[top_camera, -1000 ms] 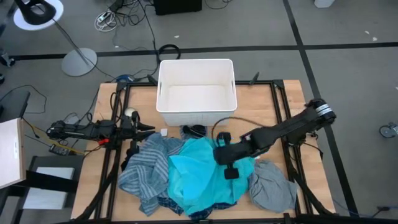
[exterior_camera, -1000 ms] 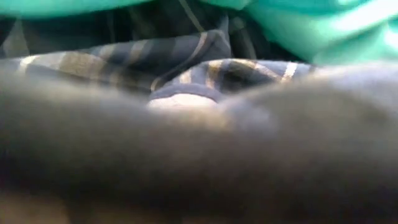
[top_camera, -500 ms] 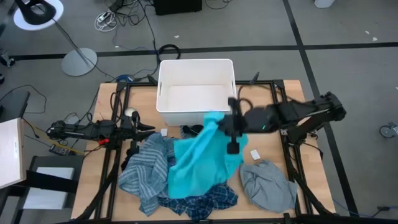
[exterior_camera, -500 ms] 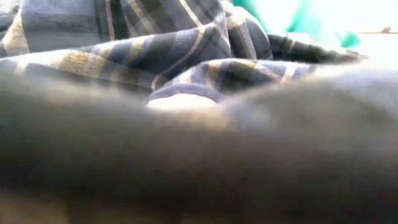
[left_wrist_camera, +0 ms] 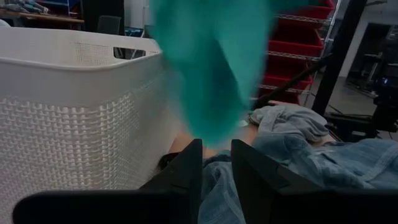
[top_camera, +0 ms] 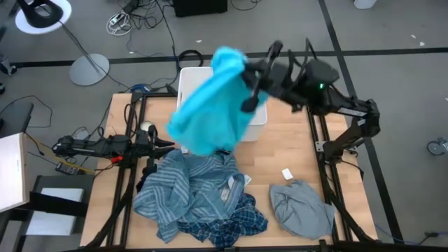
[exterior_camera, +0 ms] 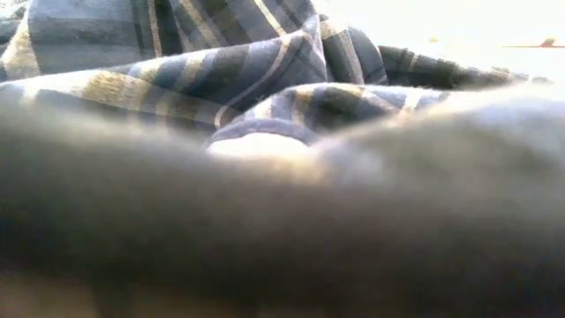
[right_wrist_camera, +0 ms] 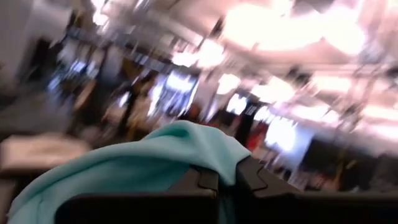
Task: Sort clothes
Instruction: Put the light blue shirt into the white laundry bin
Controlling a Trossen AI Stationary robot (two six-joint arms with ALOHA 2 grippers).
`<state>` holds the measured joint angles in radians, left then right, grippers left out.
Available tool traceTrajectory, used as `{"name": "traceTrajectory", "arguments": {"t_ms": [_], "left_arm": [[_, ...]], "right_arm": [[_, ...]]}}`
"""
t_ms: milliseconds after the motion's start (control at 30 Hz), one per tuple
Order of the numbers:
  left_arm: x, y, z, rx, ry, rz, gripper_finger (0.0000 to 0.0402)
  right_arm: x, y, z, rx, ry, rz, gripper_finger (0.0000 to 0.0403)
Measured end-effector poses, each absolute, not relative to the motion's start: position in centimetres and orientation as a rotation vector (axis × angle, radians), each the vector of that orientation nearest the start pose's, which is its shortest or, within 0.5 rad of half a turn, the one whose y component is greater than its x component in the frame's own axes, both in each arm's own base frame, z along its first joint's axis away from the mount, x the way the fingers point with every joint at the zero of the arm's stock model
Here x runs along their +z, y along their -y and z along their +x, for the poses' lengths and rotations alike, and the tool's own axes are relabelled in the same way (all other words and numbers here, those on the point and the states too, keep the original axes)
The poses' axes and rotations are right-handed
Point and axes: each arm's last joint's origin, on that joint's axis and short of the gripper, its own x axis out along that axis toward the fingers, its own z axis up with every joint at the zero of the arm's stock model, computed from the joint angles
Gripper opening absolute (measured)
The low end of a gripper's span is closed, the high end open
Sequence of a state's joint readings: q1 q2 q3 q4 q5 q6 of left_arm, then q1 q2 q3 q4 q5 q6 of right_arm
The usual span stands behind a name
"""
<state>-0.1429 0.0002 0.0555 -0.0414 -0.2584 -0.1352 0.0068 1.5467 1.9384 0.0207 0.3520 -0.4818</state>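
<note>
My right gripper [top_camera: 246, 75] is raised high over the white bin [top_camera: 260, 115] and is shut on the bright turquoise garment [top_camera: 206, 105], which hangs over the bin's left half. The garment also shows in the left wrist view [left_wrist_camera: 211, 68]. The blue-grey striped garment [top_camera: 178, 192] lies crumpled on the table, partly over the plaid shirt [top_camera: 241, 222]. The grey garment [top_camera: 301, 208] lies apart at the near right. My left gripper [top_camera: 166, 143] rests low at the table's left, partly open and empty, pointing at the bin [left_wrist_camera: 74, 112]. My right gripper pinches a bunched upper part of the turquoise garment [right_wrist_camera: 186, 146] between its two fingers, and the cloth drapes over the fingers [right_wrist_camera: 205, 180]. One layer or several, I cannot tell. The garment hangs slack below the gripper, lifted clear of the table and the pile.
A small white tag [top_camera: 287, 173] lies on the bare wood between the bin and the grey garment. In the low view the striped cloth [exterior_camera: 221, 79] lies close in front, with a dark blur below it. Black frame rails [top_camera: 318, 133] run along both table sides.
My right gripper has risen from the pile and gone toward the table's far edge, tipping upward, shut on the turquoise garment throughout. The garment has been pulled off the pile, lifted clear, and now hangs over the bin. The striped and plaid garments beneath it are uncovered.
</note>
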Motion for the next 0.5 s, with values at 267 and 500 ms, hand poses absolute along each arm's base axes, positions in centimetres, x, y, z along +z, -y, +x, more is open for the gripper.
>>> {"name": "traceTrajectory", "arguments": {"t_ms": [267, 500], "left_arm": [[17.8, 0.6, 9.3, 0.114, 0.021, -0.138, 0.0089], [17.8, 0.6, 9.3, 0.114, 0.021, -0.138, 0.0089]], "right_arm": [[55.7, 8.1, 31.6, -0.595, 0.466, -0.451, 0.0005], [52.4, 13.7, 33.3, -0.630, 0.282, -0.311, 0.0006]]}}
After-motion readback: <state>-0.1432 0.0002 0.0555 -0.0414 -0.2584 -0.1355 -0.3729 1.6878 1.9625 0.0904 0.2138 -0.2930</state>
